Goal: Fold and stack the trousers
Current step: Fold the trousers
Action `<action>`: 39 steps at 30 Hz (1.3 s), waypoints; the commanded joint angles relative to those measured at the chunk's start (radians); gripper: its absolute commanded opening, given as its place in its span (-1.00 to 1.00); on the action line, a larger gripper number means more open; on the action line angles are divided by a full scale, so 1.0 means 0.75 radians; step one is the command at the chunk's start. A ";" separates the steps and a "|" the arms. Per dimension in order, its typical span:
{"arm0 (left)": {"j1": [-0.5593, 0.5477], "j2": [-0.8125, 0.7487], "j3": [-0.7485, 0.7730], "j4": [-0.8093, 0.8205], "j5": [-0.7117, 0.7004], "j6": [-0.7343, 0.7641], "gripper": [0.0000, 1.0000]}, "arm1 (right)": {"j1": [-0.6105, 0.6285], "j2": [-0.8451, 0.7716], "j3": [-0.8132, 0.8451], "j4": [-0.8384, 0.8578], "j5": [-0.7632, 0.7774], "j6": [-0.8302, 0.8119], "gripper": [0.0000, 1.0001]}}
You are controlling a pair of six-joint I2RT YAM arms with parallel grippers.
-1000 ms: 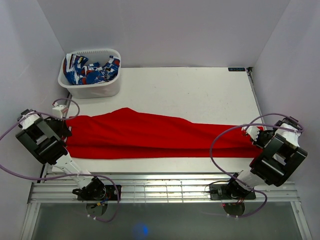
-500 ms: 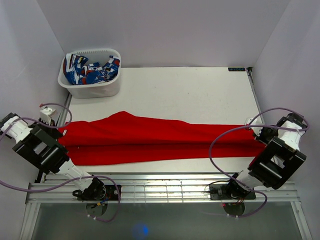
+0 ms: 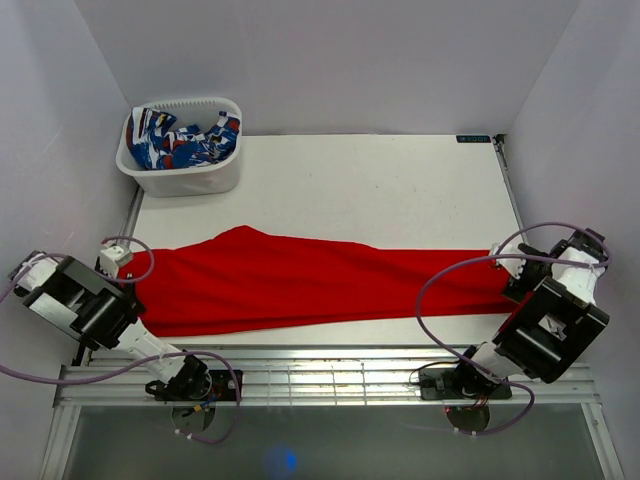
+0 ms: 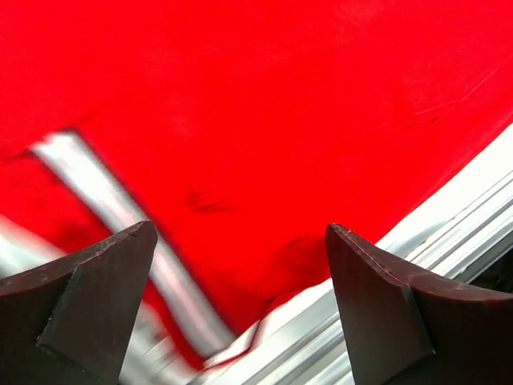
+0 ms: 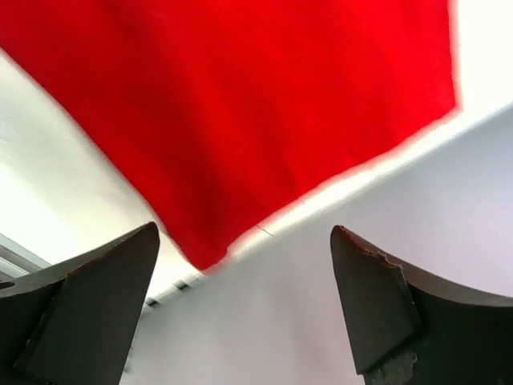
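Top external view, from the near edge: both arm bases sit on the slatted metal rails (image 3: 320,375) along the front of the table (image 3: 400,180). Just beyond them, each arm bends out towards its own side. The left gripper (image 3: 122,266) is at the table's left edge, by the wide waist end of the trousers (image 3: 300,280). The right gripper (image 3: 515,280) is at the right edge, by the narrow cuff end.

Both wrist views show the dark fingers spread wide with nothing clamped between them. Red fabric lies past the fingertips in each, though the left wrist picture is blurred. The right wrist picture shows the cuff corner lying on the white tabletop close to the pale side wall.

The trousers lie flat in one long red band across the near half of the table, running from the left edge to the right, broader on the left and tapering rightwards. Behind them the tabletop is bare white. At the far left corner stands a white basket (image 3: 190,180) holding blue, white and red patterned cloth (image 3: 180,140), well apart from the trousers
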 commanded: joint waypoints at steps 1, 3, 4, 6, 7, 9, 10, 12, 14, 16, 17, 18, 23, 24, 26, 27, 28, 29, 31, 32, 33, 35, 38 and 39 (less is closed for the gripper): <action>0.024 -0.141 0.222 -0.146 0.144 0.108 0.96 | -0.007 0.012 0.186 -0.108 -0.058 0.037 0.90; 0.024 -0.158 0.315 -0.185 0.218 0.013 0.96 | -0.007 0.025 0.294 -0.186 -0.109 0.049 0.92; 0.024 -0.162 0.388 -0.185 0.279 -0.022 0.96 | -0.005 0.037 0.330 -0.250 -0.127 0.062 0.92; 0.004 -0.158 0.431 -0.183 0.298 -0.110 0.96 | -0.005 0.047 0.421 -0.299 -0.180 0.094 0.93; -0.007 -0.152 0.446 -0.183 0.294 -0.139 0.94 | -0.005 0.055 0.446 -0.311 -0.195 0.115 0.93; -0.050 -0.123 0.424 -0.181 0.245 -0.218 0.71 | 0.007 0.088 0.507 -0.326 -0.236 0.190 0.94; -0.064 -0.115 0.361 -0.175 0.199 -0.243 0.62 | 0.021 0.123 0.524 -0.330 -0.234 0.225 0.91; -0.089 -0.121 0.262 -0.091 0.161 -0.327 0.41 | 0.070 0.162 0.545 -0.334 -0.221 0.361 0.84; -0.113 -0.139 0.087 0.053 0.076 -0.382 0.31 | 0.103 0.221 0.559 -0.328 -0.197 0.458 0.72; -0.125 -0.186 -0.036 0.164 0.000 -0.441 0.14 | 0.150 0.272 0.561 -0.299 -0.180 0.587 0.65; -0.138 -0.202 -0.162 0.276 -0.039 -0.456 0.13 | 0.162 0.286 0.561 -0.283 -0.176 0.632 0.58; -0.150 -0.215 -0.228 0.346 -0.146 -0.470 0.11 | 0.173 0.297 0.563 -0.251 -0.178 0.675 0.55; -0.170 -0.134 -0.468 0.812 -0.517 -0.609 -0.02 | 0.214 0.364 0.610 -0.162 -0.180 0.918 0.41; -0.164 -0.082 -0.430 0.829 -0.568 -0.628 -0.04 | 0.220 0.372 0.620 -0.154 -0.176 0.939 0.39; -0.140 0.046 -0.350 0.831 -0.569 -0.707 -0.14 | 0.226 0.393 0.641 -0.134 -0.170 0.976 0.31; -0.140 0.081 -0.305 0.829 -0.567 -0.734 -0.15 | 0.230 0.393 0.651 -0.128 -0.170 0.978 0.30; -0.140 0.106 -0.228 0.821 -0.545 -0.750 -0.15 | 0.238 0.395 0.653 -0.121 -0.170 0.978 0.29; -0.142 0.141 -0.193 0.787 -0.520 -0.763 -0.10 | 0.242 0.397 0.653 -0.113 -0.172 0.972 0.26; -0.158 0.147 -0.121 0.746 -0.465 -0.769 0.01 | 0.263 0.399 0.653 -0.119 -0.178 0.945 0.22; -0.178 0.127 -0.106 0.693 -0.406 -0.769 0.17 | 0.275 0.397 0.651 -0.134 -0.180 0.927 0.15; -0.189 0.108 -0.096 0.660 -0.363 -0.749 0.25 | 0.297 0.395 0.649 -0.138 -0.184 0.884 0.12; -0.221 0.059 -0.084 0.582 -0.247 -0.732 0.35 | 0.328 0.371 0.623 -0.142 -0.193 0.841 0.06; -0.281 -0.049 -0.076 0.486 -0.113 -0.710 0.47 | 0.406 0.326 0.559 -0.121 -0.187 0.759 0.00; -0.297 -0.106 -0.072 0.459 -0.078 -0.704 0.48 | 0.450 0.315 0.541 -0.099 -0.178 0.741 -0.01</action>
